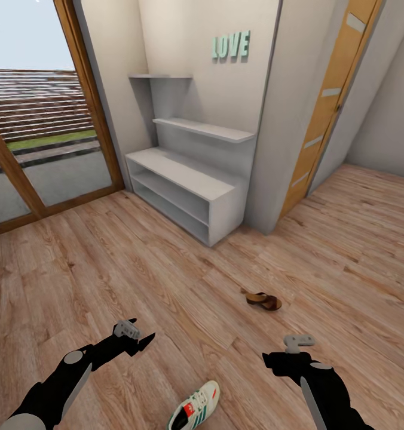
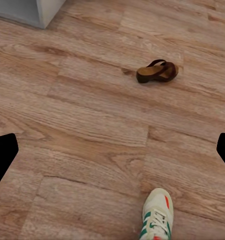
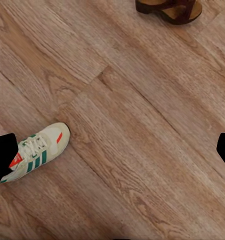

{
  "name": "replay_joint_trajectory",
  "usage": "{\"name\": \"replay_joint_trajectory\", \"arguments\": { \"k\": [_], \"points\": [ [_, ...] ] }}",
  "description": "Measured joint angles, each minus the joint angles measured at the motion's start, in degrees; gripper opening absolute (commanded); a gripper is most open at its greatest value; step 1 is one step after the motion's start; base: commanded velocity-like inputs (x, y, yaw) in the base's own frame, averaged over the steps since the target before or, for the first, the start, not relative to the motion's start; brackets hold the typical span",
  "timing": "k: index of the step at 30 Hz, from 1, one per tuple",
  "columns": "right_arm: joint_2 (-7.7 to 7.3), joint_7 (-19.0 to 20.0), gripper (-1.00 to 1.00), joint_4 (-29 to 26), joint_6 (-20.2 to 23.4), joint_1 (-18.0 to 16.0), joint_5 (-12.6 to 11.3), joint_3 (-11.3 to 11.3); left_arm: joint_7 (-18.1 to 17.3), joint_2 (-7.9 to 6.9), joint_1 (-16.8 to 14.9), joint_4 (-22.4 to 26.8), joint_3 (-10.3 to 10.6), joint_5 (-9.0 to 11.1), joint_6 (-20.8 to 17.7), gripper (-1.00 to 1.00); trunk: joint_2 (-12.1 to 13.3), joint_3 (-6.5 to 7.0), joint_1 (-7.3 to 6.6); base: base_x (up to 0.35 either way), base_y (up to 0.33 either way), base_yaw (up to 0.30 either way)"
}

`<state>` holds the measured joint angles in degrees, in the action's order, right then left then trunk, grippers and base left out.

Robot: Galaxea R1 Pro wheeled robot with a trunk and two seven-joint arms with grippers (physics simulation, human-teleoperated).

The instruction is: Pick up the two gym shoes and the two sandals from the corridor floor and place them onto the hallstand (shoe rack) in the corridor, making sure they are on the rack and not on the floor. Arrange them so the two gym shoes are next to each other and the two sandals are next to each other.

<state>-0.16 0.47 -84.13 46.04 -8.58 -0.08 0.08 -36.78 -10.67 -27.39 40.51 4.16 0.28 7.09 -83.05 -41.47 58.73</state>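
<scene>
One cream-white gym shoe (image 1: 195, 407) with green stripes lies on the corridor floor (image 1: 166, 286) near the view's bottom edge, between my two arms; I also see this gym shoe (image 2: 155, 216) in the left wrist view and this gym shoe (image 3: 36, 151) in the right wrist view. A dark brown sandal (image 1: 263, 300) lies farther ahead to the right, and this sandal (image 2: 157, 71) shows again from the left wrist. The pale grey hallstand (image 1: 184, 179) stands against the wall ahead, its shelves bare. My left gripper (image 1: 139, 337) and right gripper (image 1: 284, 351) hover open above the floor, holding nothing.
A glass door with a wooden frame (image 1: 88, 89) is to the left of the hallstand. A wall corner (image 1: 268, 149) and an orange wooden door (image 1: 327, 107) stand to its right. Green LOVE letters (image 1: 230, 46) hang on the wall.
</scene>
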Motion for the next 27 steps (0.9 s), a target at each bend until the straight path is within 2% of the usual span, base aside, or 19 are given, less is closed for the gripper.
{"name": "replay_joint_trajectory", "arguments": {
  "k": [19,27],
  "points": [
    [0.0,0.0,1.0,0.07,0.0,0.0,0.0,0.04,0.07,0.0,0.19,0.26,-0.38,0.04,0.01,1.0,0.0,0.0,0.0,-0.007,0.011,0.0],
    [-0.01,-0.02,1.0,0.01,0.01,0.0,0.0,-0.21,-0.03,0.01,0.35,0.3,0.11,0.05,-0.01,1.0,0.0,0.0,0.0,0.0,0.0,0.0]
  ]
}}
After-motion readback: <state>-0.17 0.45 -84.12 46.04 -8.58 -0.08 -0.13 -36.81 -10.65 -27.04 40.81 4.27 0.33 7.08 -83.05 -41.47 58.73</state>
